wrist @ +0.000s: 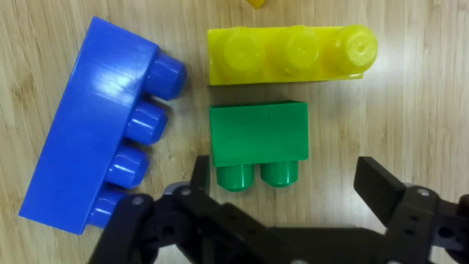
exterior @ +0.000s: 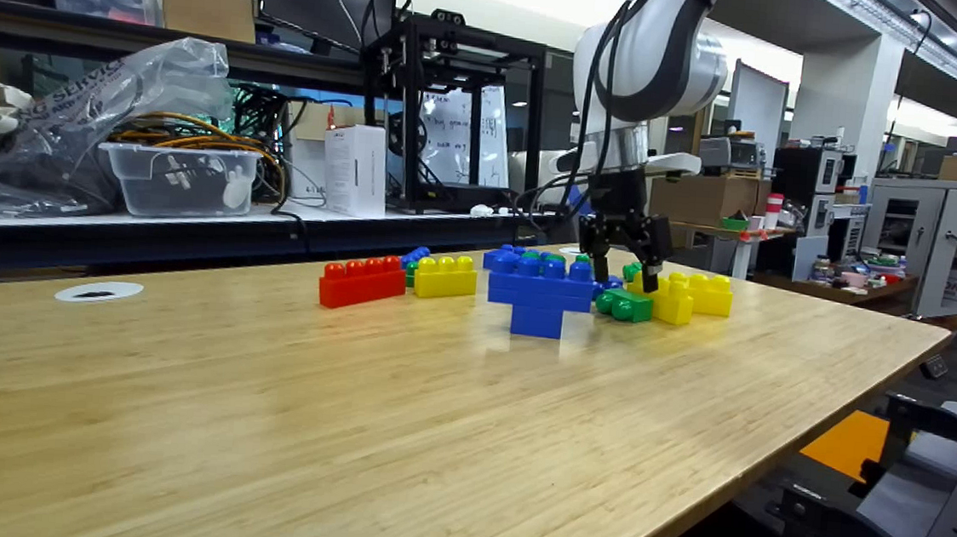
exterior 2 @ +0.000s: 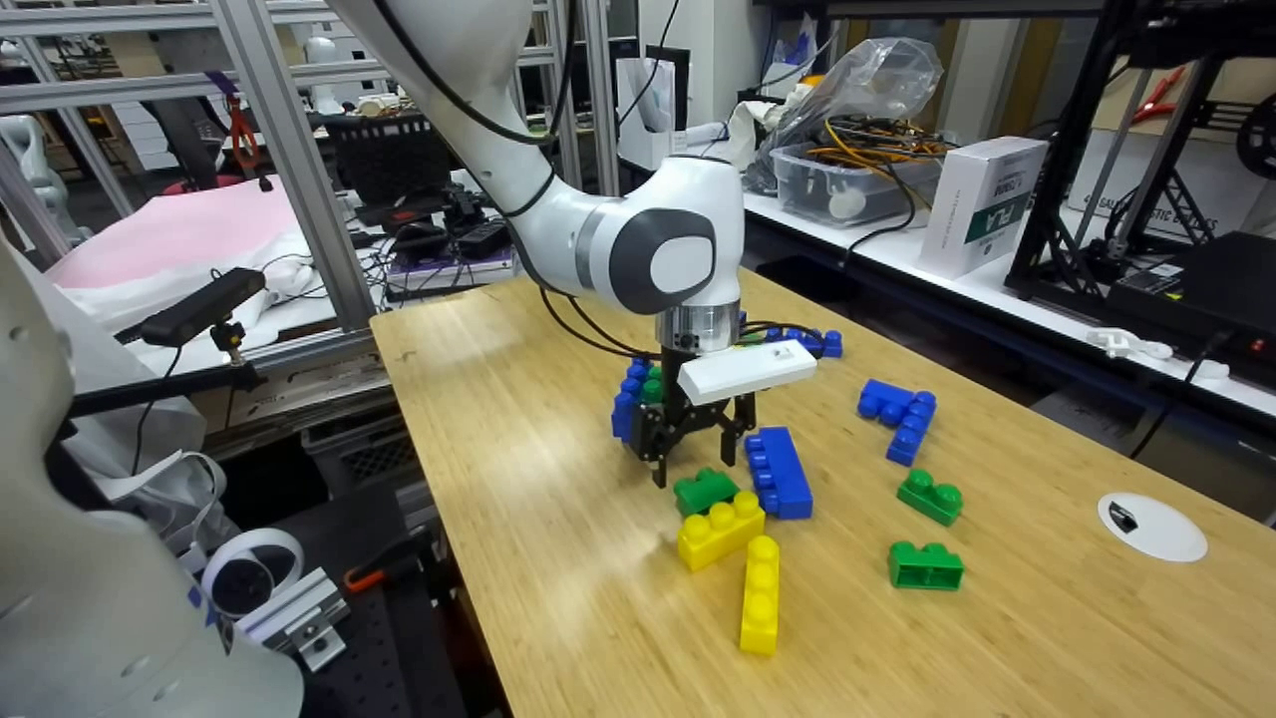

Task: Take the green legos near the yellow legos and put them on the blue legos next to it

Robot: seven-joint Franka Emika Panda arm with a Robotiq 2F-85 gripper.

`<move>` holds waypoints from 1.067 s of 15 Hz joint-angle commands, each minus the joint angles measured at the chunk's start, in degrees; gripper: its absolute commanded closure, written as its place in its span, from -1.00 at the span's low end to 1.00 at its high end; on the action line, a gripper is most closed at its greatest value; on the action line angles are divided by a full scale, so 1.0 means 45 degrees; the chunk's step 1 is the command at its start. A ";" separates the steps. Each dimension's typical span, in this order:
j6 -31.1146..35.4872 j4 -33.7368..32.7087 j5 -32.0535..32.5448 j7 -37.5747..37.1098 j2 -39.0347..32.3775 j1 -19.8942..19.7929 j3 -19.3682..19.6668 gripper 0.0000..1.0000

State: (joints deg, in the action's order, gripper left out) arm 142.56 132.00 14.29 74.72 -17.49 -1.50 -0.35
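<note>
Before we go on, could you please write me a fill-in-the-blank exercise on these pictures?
In the wrist view, the green brick shows exactly ____ studs.
The uncropped yellow brick there shows exactly ____ studs.
Of top and bottom, the T-shaped blue stack is narrower at the ____.
The gripper is not shut but ____.

Missing words: two; three; bottom; open.

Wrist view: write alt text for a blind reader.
Green brick on its side on a wooden table, studs toward the open gripper at frame bottom. Higher in frame, a yellow brick; at left, a blue brick.
</note>
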 commanded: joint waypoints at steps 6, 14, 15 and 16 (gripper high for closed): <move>0.0846 0.0435 0.1236 -0.0698 0.0182 -0.0075 0.0082 -1.00; 0.0607 0.0125 0.1144 -0.0611 -0.0129 -0.0109 0.0039 -1.00; 0.0595 0.0088 0.1196 -0.0638 -0.0187 -0.0084 0.0051 -1.00; 0.0595 0.0068 0.1201 -0.0650 -0.0225 -0.0080 0.0053 -1.00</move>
State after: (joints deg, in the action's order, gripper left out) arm 144.30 132.69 18.28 72.62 -17.64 -1.51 -0.13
